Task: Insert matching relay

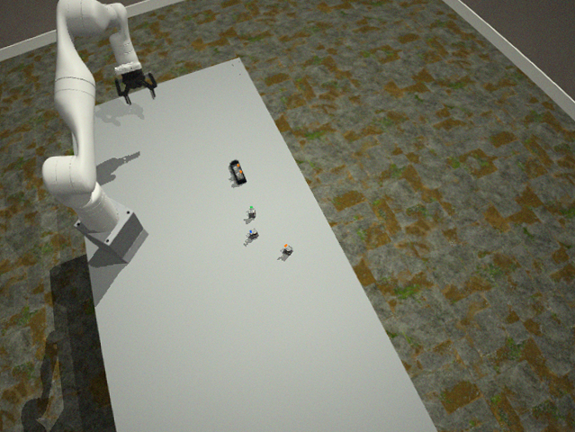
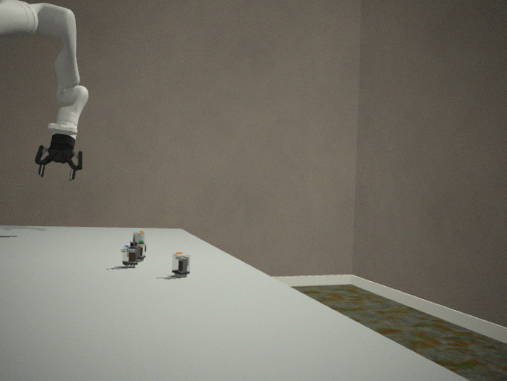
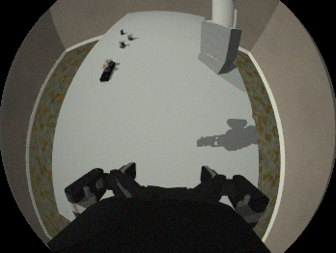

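So the gripper (image 1: 140,99) (image 2: 56,177) (image 3: 168,172) is up high over the far left of the bench (image 1: 210,340) (image 2: 122,319) (image 3: 159,97) in the top view, jaws wide apart, nothing in them. Next out is the rack (image 1: 244,181) (image 2: 132,244) (image 3: 105,76), two orange buttons showing, and the free pocket looks like the far end one. Nearer you've got the green relay (image 1: 251,213) (image 2: 140,250) (image 3: 123,44) and blue relay (image 1: 253,234) (image 2: 130,256) (image 3: 130,37), both wrong. The one you want is the orange relay (image 1: 286,250) (image 2: 180,265) (image 3: 122,32), button up, nearest of the lot and off to the right. My worries, tbh: it's small, so an off-centre descent could clip and tip it. Grab it crooked and it'll likely jam on the pocket's edge, or knock its seated neighbour when the jaws open. Letting go too early could leave it sitting proud, so I'd budget a straight push down.
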`<state>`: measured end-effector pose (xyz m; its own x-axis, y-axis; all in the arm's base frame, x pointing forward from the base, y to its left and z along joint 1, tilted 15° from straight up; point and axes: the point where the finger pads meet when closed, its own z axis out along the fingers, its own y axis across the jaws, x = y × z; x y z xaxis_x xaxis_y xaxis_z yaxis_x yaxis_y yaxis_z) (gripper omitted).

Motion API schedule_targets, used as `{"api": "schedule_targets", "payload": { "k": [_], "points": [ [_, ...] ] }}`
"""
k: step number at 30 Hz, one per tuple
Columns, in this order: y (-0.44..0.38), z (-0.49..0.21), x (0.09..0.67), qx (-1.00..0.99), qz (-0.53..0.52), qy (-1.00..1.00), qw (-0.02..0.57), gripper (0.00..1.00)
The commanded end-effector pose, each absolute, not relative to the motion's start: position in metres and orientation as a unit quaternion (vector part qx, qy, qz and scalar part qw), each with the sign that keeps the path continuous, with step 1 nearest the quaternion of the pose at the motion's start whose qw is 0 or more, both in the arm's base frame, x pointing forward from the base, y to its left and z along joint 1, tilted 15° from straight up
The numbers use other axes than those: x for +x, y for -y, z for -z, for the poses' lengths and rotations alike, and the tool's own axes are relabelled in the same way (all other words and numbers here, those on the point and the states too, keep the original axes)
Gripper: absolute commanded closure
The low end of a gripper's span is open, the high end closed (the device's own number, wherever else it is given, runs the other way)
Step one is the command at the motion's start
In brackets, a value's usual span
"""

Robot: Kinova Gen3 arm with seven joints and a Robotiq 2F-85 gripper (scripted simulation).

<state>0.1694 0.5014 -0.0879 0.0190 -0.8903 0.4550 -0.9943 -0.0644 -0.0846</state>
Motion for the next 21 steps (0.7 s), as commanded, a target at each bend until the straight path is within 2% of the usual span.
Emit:
{"api": "schedule_targets", "payload": {
  "k": [1, 21],
  "points": [
    [-0.5025, 0.0868, 0.1693, 0.702, -0.199, 0.672, 0.129, 0.00],
    [-0.5018, 0.0869, 0.1715, 0.702, -0.198, 0.672, 0.129, 0.00]
  ]
}}
